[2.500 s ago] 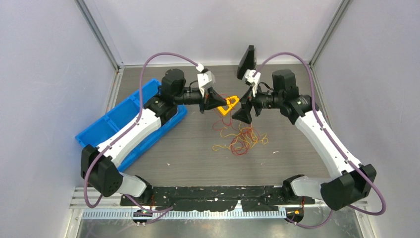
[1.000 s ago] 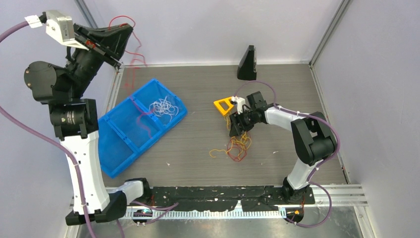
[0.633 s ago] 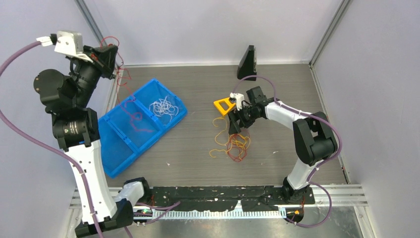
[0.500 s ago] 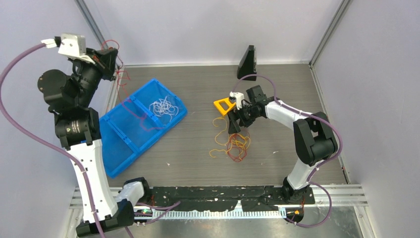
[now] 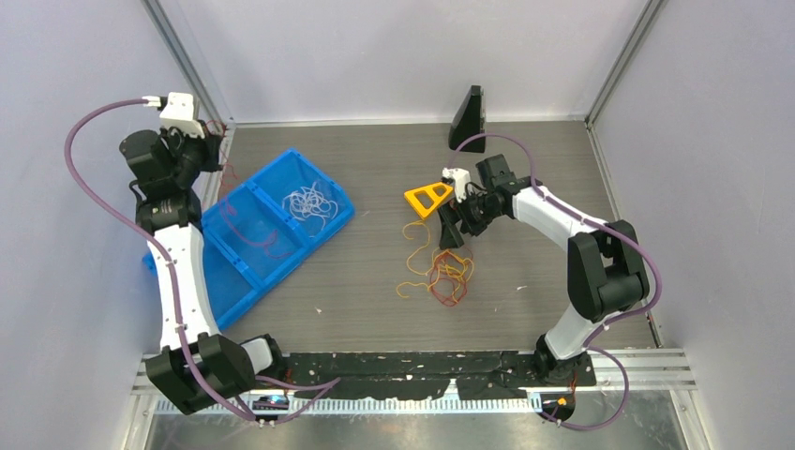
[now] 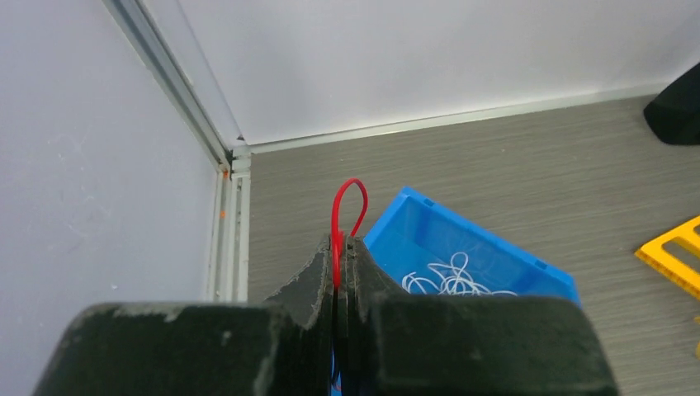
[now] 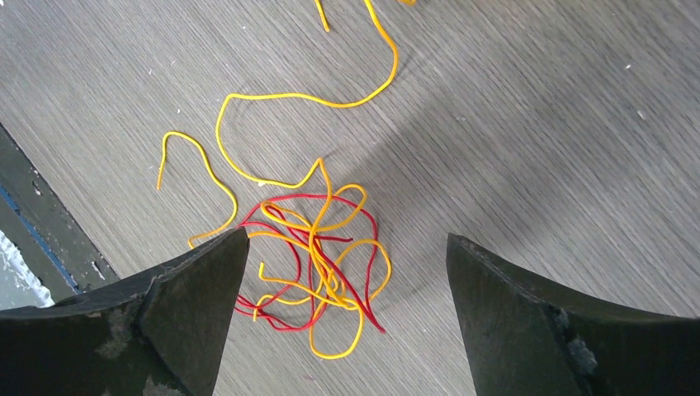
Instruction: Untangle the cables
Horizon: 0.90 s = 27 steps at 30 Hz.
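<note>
Handling judged limp, light, snag-prone.
A red cable is pinched in the left pincer; the tangle under the wide right pincer is best taken at a loose end.

A blue divided bin sits left on the grey worktop. A yellow triangular frame lies centrally, and a black wedge stands by the back wall.

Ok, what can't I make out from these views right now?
Left wrist: the left gripper hides the red cable below its loop.
Top: the left arm covers the blue bin's near-left part.
Right wrist: the yellow cable runs off the top edge; strand order inside the tangle is too dense to read.
</note>
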### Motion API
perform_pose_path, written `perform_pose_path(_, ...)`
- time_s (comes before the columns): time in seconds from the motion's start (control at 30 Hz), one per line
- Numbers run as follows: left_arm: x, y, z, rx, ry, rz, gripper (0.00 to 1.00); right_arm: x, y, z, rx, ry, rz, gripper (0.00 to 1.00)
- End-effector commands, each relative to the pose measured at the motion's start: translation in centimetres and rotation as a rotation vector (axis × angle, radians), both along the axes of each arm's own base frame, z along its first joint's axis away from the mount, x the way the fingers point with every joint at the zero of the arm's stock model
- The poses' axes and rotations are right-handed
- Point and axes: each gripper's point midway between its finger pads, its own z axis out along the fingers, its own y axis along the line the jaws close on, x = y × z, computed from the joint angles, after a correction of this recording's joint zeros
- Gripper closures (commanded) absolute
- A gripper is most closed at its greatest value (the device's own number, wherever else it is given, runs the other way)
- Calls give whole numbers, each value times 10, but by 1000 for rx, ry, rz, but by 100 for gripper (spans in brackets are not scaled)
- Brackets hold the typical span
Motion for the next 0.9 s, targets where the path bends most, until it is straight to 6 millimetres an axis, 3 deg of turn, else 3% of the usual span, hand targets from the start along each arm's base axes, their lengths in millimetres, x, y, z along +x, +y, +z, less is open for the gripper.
perform_pose_path(0.0, 7, -9, -15, 90, -15, -150, 100, -1, -4, 19, 20, -48, 32, 4)
perform_pose_path(0.07, 4, -18, -47, 51, 58, -211, 100, 0, -9, 20, 21, -44, 25, 4)
perform_pose_path(0.33, 0, -10, -171, -48, 372, -197, 100, -2, -21, 25, 30, -33, -1, 4)
perform_pose_path(0.43, -2, 6, -206, -77, 511, -113, 99, -6, -22, 25, 22, -29, 17, 3)
perform_pose_path(0.47, -2, 11, -210, -74, 538, -85, 92, -7, -23, 25, 22, -28, 21, 3)
perform_pose_path(0.53, -4, 15, -206, -75, 539, -60, 70, -10, -24, 26, 13, -25, 32, 2)
perform_pose_path(0.63, -6, -1, -168, -79, 435, -120, 42, -14, -28, 27, -7, -18, 42, 1)
perform_pose_path(0.73, -11, -22, -129, -60, 334, -205, 20, -17, -33, 26, -35, -9, 35, 0)
perform_pose_path(0.87, -25, -70, -107, 42, 286, -373, 14, -23, -37, 20, -56, 41, 10, 3)
